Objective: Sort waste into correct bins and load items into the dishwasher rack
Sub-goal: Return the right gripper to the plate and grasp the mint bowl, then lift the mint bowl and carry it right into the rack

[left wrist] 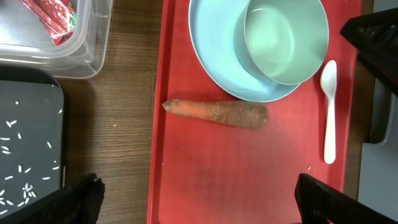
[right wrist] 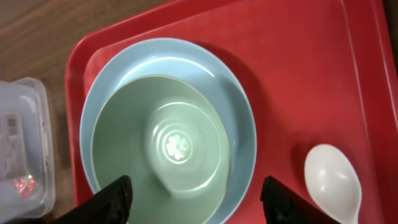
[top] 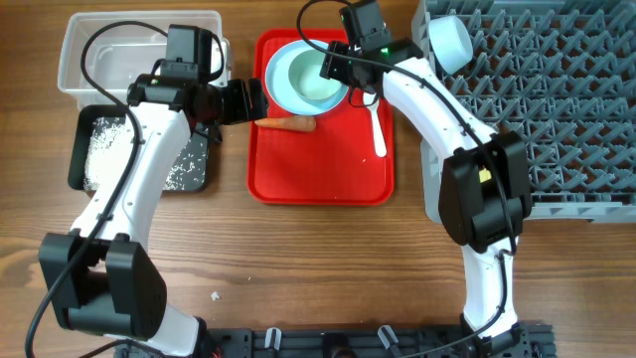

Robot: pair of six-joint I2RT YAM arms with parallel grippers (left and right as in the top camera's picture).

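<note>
**Over the red tray: two open grippers, close company**

Over the far half of the red serving tray (left wrist: 205, 155), both arms hang near each other. The left gripper (left wrist: 198, 186) has its fingers spread wide and empty above the carrot (left wrist: 214, 114). The carrot lies crosswise on the tray, just near of the plate (left wrist: 214, 59). The right gripper (right wrist: 196, 183) is likewise agape and holding nothing, over the right rim of the small bowl (right wrist: 161, 143) that sits inside the plate.

The carrot is tapered, rounded and slightly rough. A pinch off its middle would likely roll it or squirt it toward the plate. The bowl and plate look glossy and smooth, so a grip on the bowl's rim may slip or drag the plate along. The wrists work side by side and could collide if both descend together.

At the tray's right edge lies the white plastic spoon (left wrist: 328, 112), thin and light, easily knocked. To the left stand the clear tub (left wrist: 93, 43), holding the crinkled wrapper (left wrist: 53, 18), and the black tray (top: 78, 149), speckled with rice grains (left wrist: 18, 162). On the right, the grey pegged rack (top: 556, 99) holds another bowl (top: 447, 40).
</note>
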